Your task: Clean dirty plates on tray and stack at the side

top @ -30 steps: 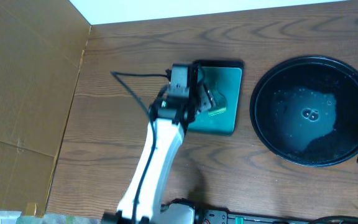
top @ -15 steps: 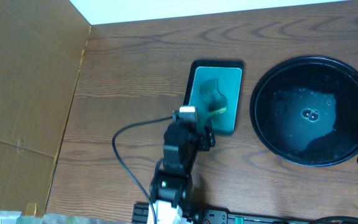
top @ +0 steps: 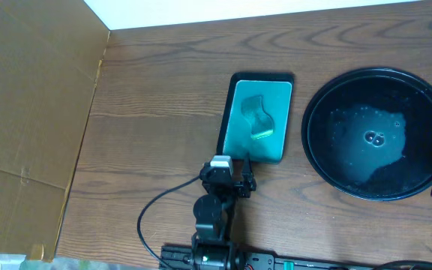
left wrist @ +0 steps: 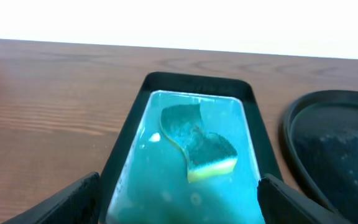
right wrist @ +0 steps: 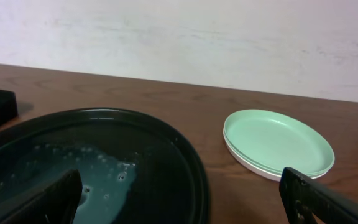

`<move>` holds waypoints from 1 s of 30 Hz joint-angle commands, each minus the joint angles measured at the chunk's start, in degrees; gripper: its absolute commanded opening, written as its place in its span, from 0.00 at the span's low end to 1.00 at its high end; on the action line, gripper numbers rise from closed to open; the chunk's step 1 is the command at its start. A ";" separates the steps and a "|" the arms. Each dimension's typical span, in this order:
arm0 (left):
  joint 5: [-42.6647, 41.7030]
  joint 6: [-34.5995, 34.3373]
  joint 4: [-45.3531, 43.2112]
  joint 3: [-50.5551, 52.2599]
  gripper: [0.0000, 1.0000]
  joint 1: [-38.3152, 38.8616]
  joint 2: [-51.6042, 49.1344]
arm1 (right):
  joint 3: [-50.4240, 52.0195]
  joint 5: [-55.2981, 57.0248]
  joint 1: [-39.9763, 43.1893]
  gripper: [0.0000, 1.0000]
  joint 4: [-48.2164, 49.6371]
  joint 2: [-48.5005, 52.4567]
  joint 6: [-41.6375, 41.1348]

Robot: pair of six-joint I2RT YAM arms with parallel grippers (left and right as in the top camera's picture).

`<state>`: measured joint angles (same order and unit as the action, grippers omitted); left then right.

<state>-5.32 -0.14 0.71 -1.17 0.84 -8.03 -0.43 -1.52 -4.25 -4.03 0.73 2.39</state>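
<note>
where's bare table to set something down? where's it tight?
Widest bare wood: between the cardboard wall and the teal tray. Also the far strip behind both trays. Tight: the gap between teal tray and black tray, between black tray and plate stack, and near the left gripper.

No readable writing in any view

0 words, numbers, brand marks or signs can be made out on the black tray [top: 426,112], the teal tray [top: 276,97] to its left, the stacked plates [right wrist: 278,142] at the far right, the cardboard [top: 28,112] at the left, or the wooden tabletop [top: 156,97].
</note>
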 commanded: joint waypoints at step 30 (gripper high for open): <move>4.44 -1.88 3.54 0.94 0.80 -0.35 7.96 | 0.11 -0.04 1.01 0.99 -0.22 -0.35 0.90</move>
<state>-2.63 -1.50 1.80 -1.10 0.84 -0.62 -0.43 -1.52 -4.25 -4.03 0.73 2.39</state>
